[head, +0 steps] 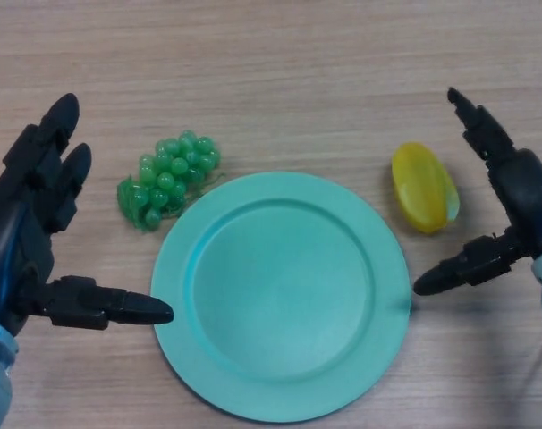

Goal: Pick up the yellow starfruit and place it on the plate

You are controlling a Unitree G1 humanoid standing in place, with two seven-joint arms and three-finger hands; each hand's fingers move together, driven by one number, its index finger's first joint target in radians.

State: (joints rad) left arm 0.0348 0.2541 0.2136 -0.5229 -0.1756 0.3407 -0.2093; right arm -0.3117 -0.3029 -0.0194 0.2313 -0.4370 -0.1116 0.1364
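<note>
The yellow starfruit [423, 189] lies on the counter [280, 71] at right of centre, just beside the plate [280, 344]. My right robot hand [512, 210] flanks it, spread and empty; my left robot hand [34, 232] idles, spread, at lower left. Its smooth, ridged skin could squirt from an off-centre pinch and roll away.

You see a yellow starfruit [422, 188], a teal plate [281, 380], translucent green grapes [168, 178], two black hands, left [25, 228] and right [521, 201], over the table's [280, 71] light wood-grain pattern.
</note>
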